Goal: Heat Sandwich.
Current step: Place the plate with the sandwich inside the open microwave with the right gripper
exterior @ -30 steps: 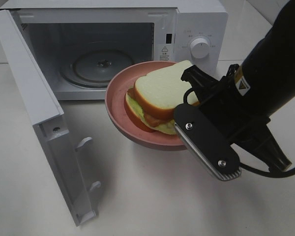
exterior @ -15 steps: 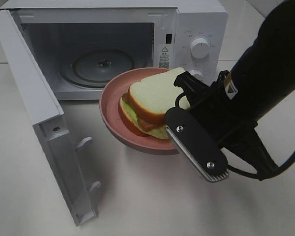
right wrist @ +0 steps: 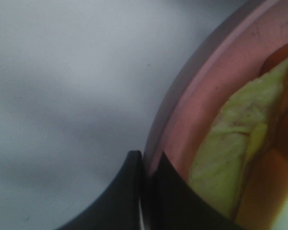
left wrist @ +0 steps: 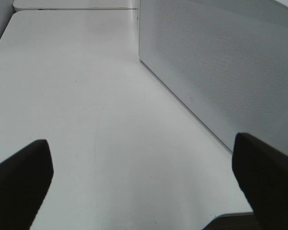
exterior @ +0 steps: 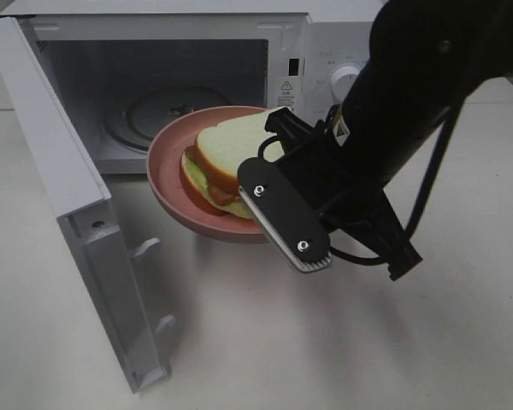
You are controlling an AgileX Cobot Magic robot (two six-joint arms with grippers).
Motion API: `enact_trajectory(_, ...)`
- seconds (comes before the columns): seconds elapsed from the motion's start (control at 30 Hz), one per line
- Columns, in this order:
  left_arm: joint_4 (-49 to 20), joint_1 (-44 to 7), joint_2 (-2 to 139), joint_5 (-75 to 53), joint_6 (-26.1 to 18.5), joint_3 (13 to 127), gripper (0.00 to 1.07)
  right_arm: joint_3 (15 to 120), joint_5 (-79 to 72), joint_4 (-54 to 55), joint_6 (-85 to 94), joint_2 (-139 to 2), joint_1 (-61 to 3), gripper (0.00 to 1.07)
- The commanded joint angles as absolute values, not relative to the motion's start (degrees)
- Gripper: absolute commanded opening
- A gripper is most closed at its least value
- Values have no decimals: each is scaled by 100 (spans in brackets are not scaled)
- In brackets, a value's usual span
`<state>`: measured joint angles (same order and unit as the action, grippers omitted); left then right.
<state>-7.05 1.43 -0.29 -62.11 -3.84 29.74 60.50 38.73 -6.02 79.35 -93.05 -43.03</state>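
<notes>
Plate (exterior: 167, 171) shift over the last second, exterior high view: pink plate travelled toward 10 o'clock, from in front of the control panel to the mouth of the microwave (exterior: 342, 51). Its far rim now overlaps the cavity sill. The right arm swung in with it and now hides part of the dial.

Sandwich (exterior: 222, 158) sits on the plate, same pose relative to it, no sliding that I can see. White bread on top, green filling showing at its 7 o'clock edge.

Right gripper (right wrist: 146, 160): clenched on the plate rim, one finger either side of the edge per the right wrist view. It holds the plate, not the sandwich.

Left gripper (left wrist: 144, 177): released, fingers spread wide, nothing between them, over bare table (left wrist: 86, 96) beside the microwave's side wall.

Door (exterior: 60, 196) is swung fully open at 9 o'clock and the glass turntable (exterior: 150, 115) is unoccupied.

Read: mid-insertion. Plate looks carried clear of the tabletop, judging by the shadow under it. Remaining: keep pushing toward 11 o'clock, set down on the turntable, let go, back out, close the door. Watch plate rim against the sill, and the tilt from a single-edge grip.
</notes>
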Motion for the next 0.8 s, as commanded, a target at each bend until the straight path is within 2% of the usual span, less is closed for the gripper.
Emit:
enact_trajectory(0.03, -733, 120, -160, -6136, -361, 2962, 96, 6303, 3730, -596, 7987, -9488, -4280, 0)
enact_trajectory(0.8, -733, 120, -160, -6136, -361, 2962, 96, 7546, 3759, -561, 7981, -10605, -4280, 1)
